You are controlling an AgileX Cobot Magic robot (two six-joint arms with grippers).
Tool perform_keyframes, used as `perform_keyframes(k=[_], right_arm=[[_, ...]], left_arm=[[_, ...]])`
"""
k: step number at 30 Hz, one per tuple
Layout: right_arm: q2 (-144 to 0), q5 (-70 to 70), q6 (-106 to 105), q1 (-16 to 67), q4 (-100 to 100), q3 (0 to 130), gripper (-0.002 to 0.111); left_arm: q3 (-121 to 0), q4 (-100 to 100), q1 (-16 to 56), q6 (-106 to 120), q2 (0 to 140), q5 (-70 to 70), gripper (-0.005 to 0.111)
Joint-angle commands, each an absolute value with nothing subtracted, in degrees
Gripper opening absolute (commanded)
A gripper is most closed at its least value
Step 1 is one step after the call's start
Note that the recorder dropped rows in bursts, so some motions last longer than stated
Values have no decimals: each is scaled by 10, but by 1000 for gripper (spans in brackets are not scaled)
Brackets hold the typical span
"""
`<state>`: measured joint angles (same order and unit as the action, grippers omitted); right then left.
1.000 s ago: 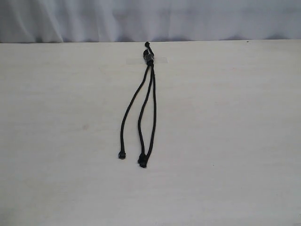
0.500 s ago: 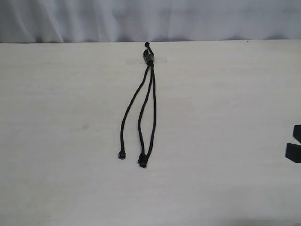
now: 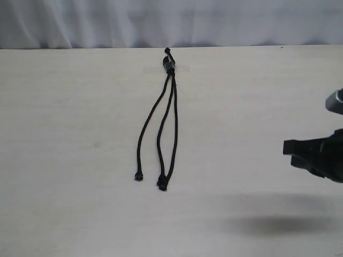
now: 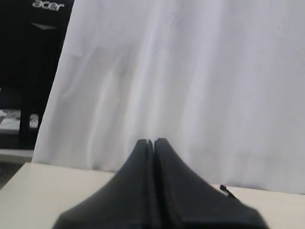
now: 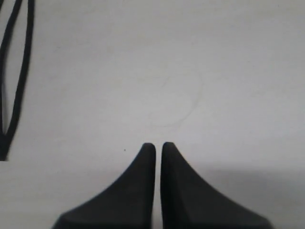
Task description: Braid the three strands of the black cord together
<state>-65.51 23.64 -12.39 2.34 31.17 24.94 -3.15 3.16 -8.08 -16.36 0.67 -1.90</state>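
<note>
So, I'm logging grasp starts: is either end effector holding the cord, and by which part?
Nothing is held. The left end effector and right end effector are both shut and empty; the black cord lies on the table, touched by neither.

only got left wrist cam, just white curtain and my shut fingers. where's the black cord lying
observer: the three thin matte black strands lie unbraided on the pale wooden table, fanning out from the knotted end near the curtain.
operator: is that end held down
observer: a strip of clear tape seems to cross it.
operator: where's the right arm
observer: the right gripper hangs over bare table right of the strands, touching none, its fingers almost together.
</note>
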Motion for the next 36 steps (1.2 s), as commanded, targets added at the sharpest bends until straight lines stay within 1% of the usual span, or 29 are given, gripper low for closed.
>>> perform_keyframes(k=[1,7,8,9,10,11,12,13,14,15,17,20,22,23,25,27,34,36], right_arm=[[-719,293,-148,22,315,337,4],[-814,366,-158,28,312,440,4],[-840,366,-158,54,296,462,4],[-850,366,-154,70,290,473,4],[-876,364,-141,118,272,494,4],[-888,361,-131,144,260,503,4],[-915,357,-107,188,241,525,4],[-931,356,-90,210,230,539,4],[-964,355,-45,253,185,572,4],[-981,357,-25,269,161,591,4],[-1044,386,81,340,30,669,4],[-1105,406,116,367,6,734,5],[-1146,423,116,368,28,767,12],[-1164,430,116,368,27,783,21],[-1177,428,115,368,37,790,30],[-1188,418,114,368,38,792,36],[-1226,413,114,368,43,792,37],[-1230,412,114,368,43,792,33]], left_arm=[[-120,12,-82,-169,92,117,0],[-289,21,-82,-119,319,314,0],[-332,12,-82,-91,401,373,0],[-346,4,-82,-76,434,401,0],[-367,-14,-82,-56,508,428,0],[-370,-25,-82,-51,540,429,0],[-373,-57,-82,-35,586,429,0],[-373,-73,-82,-28,605,429,0],[-373,-98,-82,-26,634,431,0],[-373,-108,-82,-26,641,431,0],[-373,-136,-82,-26,650,428,0],[-373,-136,-82,-20,650,437,0],[-373,-141,-82,10,650,450,0],[-374,-144,-82,12,649,463,0],[-374,-152,-82,13,644,473,0],[-374,-158,-82,17,637,474,0],[-374,-159,-82,17,598,474,0],[-374,-157,-82,17,590,474,0]])
